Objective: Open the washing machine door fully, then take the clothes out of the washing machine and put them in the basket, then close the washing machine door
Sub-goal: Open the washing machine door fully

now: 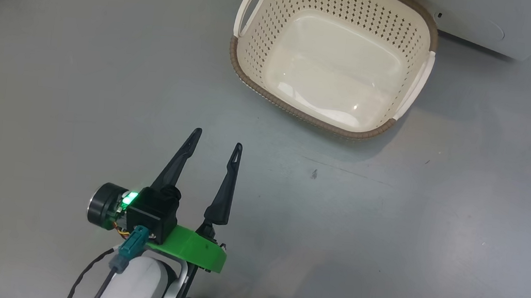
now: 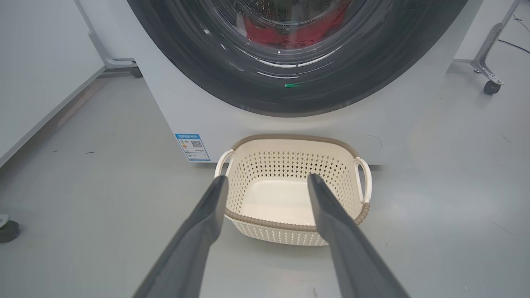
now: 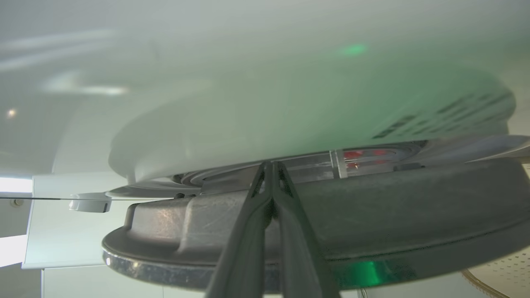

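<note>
- one washing machine (image 2: 186, 111): big white front-loading unit standing on the grey floor (image 1: 56, 99); in the head view one corner of it shows at the top right.
- one washing machine door (image 2: 207, 62): large, round, glossy black, with a bulging clear glass window. in the right wrist view it lies close against the white front, with a narrow seam along its edge.
- clothes (image 2: 290, 35): bright red fabric inside the drum, seen through the door glass. the number of garments cannot be counted, and no lettering on them can be read.
- one basket (image 2: 290, 165): small, cream, perforated plastic, with a brown woven-look rim and two loop handles. it stands on the floor just in front of the machine, below the door, with nothing in it.
- one label (image 2: 192, 147): blue-edged sticker at the machine's lower corner, bearing one qr code. its print is too small to read.
- left gripper (image 1: 217, 139): released, with its two dark fingers spread wide; it holds nothing, hangs over the floor and points toward the basket.
- right gripper (image 3: 272, 165): clenched, with its two fingers pressed together; nothing shows between them, and the tips sit at the seam of the door.
- one green lamp (image 1: 130, 198) is lit on the left wrist.
</note>
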Motion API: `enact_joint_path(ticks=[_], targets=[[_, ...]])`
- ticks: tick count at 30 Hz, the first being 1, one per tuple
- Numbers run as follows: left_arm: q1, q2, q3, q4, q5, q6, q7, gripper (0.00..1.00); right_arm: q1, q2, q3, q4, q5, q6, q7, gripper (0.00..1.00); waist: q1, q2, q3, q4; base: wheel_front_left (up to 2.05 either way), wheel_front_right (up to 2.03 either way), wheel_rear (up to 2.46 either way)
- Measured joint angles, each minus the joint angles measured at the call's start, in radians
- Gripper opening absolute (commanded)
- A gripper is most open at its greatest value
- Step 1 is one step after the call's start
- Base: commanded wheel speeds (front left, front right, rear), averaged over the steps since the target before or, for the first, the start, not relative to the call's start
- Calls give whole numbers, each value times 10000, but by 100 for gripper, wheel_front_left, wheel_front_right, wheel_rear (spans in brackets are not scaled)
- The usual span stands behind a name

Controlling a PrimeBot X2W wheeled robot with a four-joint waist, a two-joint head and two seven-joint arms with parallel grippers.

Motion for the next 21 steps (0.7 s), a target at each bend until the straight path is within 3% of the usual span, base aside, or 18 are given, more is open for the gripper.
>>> enact_joint_path(ticks=[21], targets=[[9, 0, -134, 123, -50, 0, 0, 100, -620, -159, 295, 1227, 334, 0, 629, 0, 0, 0, -263, 2, 0, 0, 0]])
